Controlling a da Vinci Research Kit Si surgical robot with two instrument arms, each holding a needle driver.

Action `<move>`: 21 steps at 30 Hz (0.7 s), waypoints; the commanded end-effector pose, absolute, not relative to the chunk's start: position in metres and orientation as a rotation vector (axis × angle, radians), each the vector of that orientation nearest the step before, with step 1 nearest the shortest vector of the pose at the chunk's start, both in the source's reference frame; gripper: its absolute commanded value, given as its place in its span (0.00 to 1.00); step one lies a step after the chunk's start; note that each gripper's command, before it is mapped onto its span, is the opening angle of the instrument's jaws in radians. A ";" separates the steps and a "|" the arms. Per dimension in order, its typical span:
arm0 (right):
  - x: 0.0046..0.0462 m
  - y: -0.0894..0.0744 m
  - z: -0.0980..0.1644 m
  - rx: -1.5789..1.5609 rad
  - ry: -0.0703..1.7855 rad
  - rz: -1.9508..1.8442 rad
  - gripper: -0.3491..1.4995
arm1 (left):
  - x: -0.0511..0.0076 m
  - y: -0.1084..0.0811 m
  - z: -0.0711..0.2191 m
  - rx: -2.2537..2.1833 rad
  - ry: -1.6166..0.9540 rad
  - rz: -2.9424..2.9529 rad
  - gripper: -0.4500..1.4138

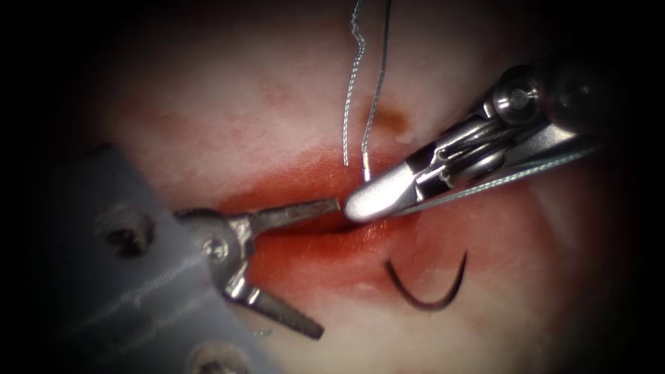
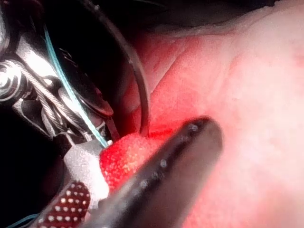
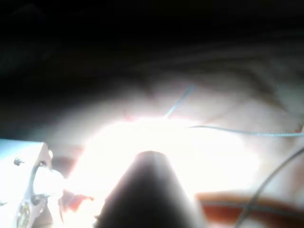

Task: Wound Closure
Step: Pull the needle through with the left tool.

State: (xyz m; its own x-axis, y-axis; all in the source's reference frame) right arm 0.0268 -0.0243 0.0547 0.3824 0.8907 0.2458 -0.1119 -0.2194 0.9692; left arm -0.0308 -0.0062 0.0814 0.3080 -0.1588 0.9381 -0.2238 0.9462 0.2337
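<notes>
Needle (image 1: 429,291) is stuck in tissue (image 1: 540,277), below the cut (image 1: 325,228), curve open upward. Right end effector (image 1: 370,197), jaws together, empty, sits nearer; left end effector (image 1: 305,270) spread wide, empty.

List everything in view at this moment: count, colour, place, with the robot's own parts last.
tissue: one, pale pink, under everything.
cut: one, dark red, running across the middle.
red fluid: one patch, around the cut.
needle: one, dark, curved, stuck in the tissue below the cut, held by neither tool.
thread: two grey strands, from the top edge down toward the cut.
left tool: one, silver, jaws wide open, holding nothing.
right tool: one, silver, jaws shut at the cut.
</notes>
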 end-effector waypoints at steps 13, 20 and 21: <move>0.0281 -0.024 0.054 1.507 0.725 1.101 0.00 | -0.0346 -0.006 0.081 0.270 -1.351 0.101 0.38; 0.0281 -0.023 0.054 1.507 0.725 1.102 0.00 | -0.0351 -0.007 0.081 0.222 -1.386 0.219 0.21; 0.0281 -0.023 0.054 1.507 0.725 1.102 0.00 | -0.0351 -0.007 0.081 0.222 -1.386 0.219 0.21</move>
